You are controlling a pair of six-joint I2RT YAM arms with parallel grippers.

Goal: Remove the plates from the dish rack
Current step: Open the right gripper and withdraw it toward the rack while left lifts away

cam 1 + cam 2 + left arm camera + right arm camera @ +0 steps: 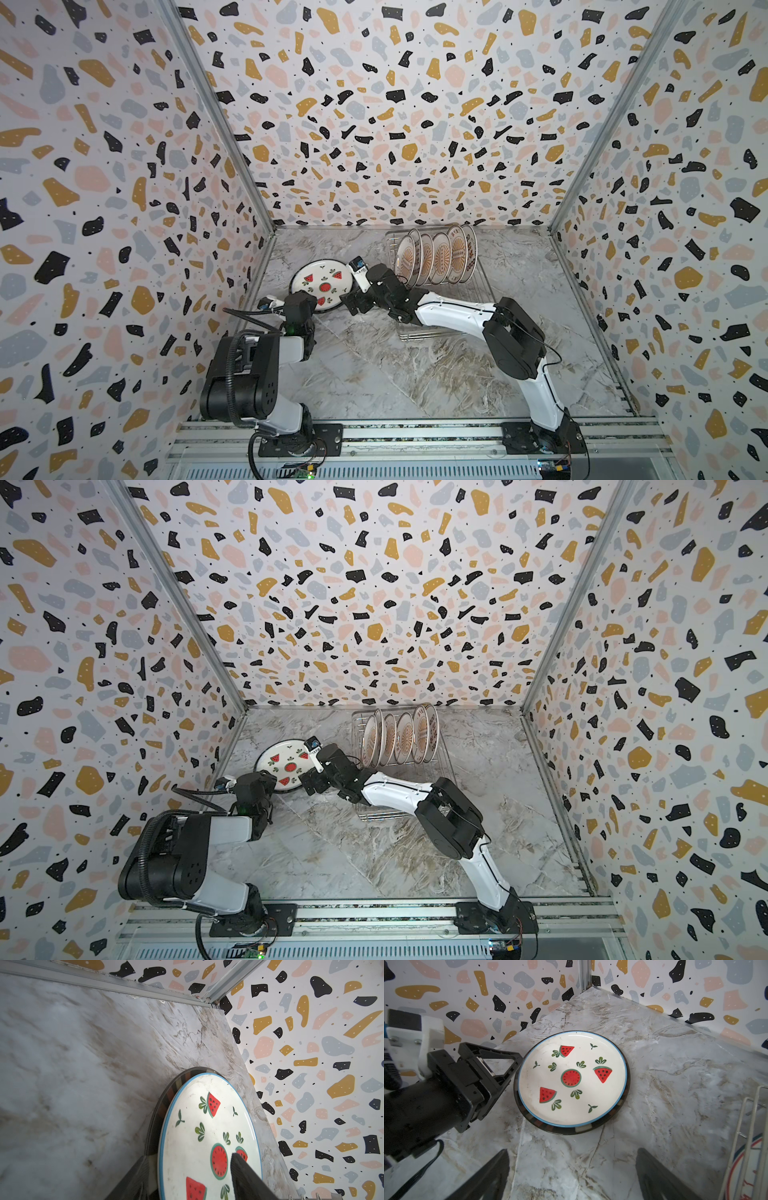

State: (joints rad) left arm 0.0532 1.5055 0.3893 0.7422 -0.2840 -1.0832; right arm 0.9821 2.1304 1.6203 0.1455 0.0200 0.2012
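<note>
While your left gripper (515,1070) sits at the lower edge of the watermelon plate (322,284) in both top views, its jaws stand parted with the plate's rim between them. You cannot tell from the wrist views whether either finger touches the rim. That plate lies flat on top of a dark-rimmed plate (571,1130), and the two are stacked on the marble table (374,365) left of centre in both top views, near the left wall. Your right gripper (573,1151) hangs over bare table between the stack and the dish rack (482,284), jaws spread wide and holding nothing. The rack stands right of centre, towards the back wall, and the sunburst plates (436,257) stand on edge in a row at its far end
</note>
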